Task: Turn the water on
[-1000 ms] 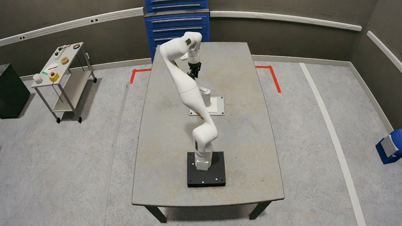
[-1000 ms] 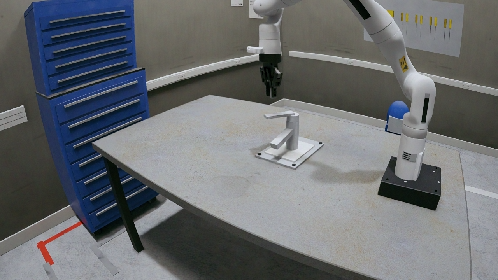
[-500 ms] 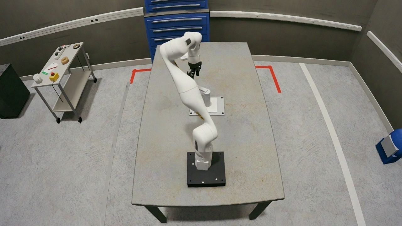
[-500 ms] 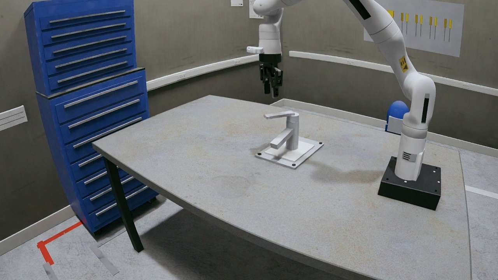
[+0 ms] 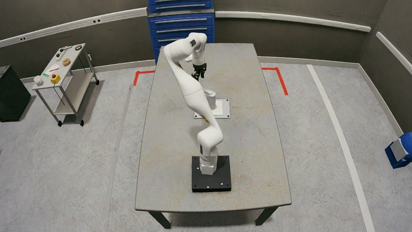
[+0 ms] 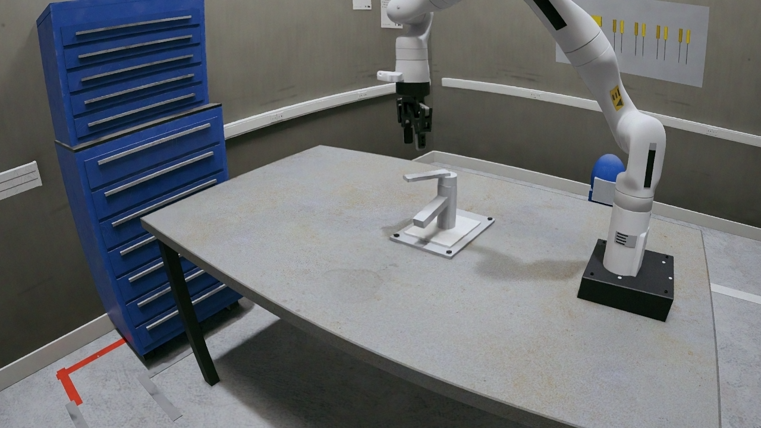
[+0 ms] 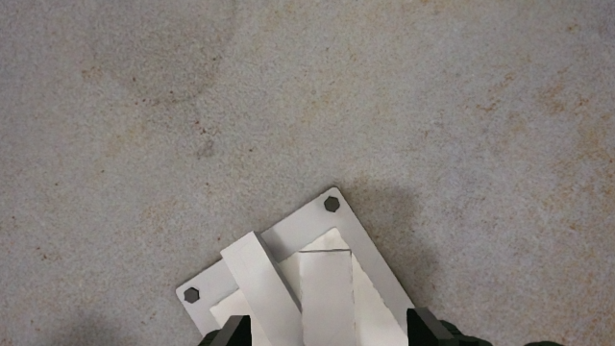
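Above the boxy metal tap [image 6: 446,202] on speckled table [image 6: 329,276], the gripper [image 6: 415,139] hangs parted, empty.

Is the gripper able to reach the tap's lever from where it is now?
Probably yes. The gripper hangs open, high above the lever, holding nothing, and only free air shows between them.
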Available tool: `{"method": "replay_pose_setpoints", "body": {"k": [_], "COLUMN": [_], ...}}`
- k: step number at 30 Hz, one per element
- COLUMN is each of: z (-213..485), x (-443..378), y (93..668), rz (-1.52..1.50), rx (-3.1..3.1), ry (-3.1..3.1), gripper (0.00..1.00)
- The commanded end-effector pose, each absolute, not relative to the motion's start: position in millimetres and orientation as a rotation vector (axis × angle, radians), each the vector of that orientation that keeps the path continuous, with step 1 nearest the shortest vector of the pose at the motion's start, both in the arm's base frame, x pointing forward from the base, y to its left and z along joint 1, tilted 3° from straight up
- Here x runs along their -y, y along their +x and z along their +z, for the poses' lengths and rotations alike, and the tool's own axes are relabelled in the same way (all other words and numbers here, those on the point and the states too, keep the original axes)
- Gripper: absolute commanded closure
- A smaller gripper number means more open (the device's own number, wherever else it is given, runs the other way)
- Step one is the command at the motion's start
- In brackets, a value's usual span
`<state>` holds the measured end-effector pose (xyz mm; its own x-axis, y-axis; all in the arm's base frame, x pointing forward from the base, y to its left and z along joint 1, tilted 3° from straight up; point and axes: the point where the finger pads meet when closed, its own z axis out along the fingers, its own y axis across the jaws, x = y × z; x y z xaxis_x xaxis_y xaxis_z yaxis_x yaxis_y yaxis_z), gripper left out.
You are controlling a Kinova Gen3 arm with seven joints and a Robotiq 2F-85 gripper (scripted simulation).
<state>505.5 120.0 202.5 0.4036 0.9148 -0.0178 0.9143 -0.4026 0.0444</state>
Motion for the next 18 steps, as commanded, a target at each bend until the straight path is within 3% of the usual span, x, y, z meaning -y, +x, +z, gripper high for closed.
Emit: {"method": "replay_pose_setpoints", "body": {"k": [1, 18], "z": [203.4, 194.5], "x": [-120.0, -119.7], "y": [505.9, 506.2], "rz": [0.017, 0.017], "rx": [-1.690, -1.690], "ry": [2.592, 2.592], "gripper": [0.32, 0.32]}}
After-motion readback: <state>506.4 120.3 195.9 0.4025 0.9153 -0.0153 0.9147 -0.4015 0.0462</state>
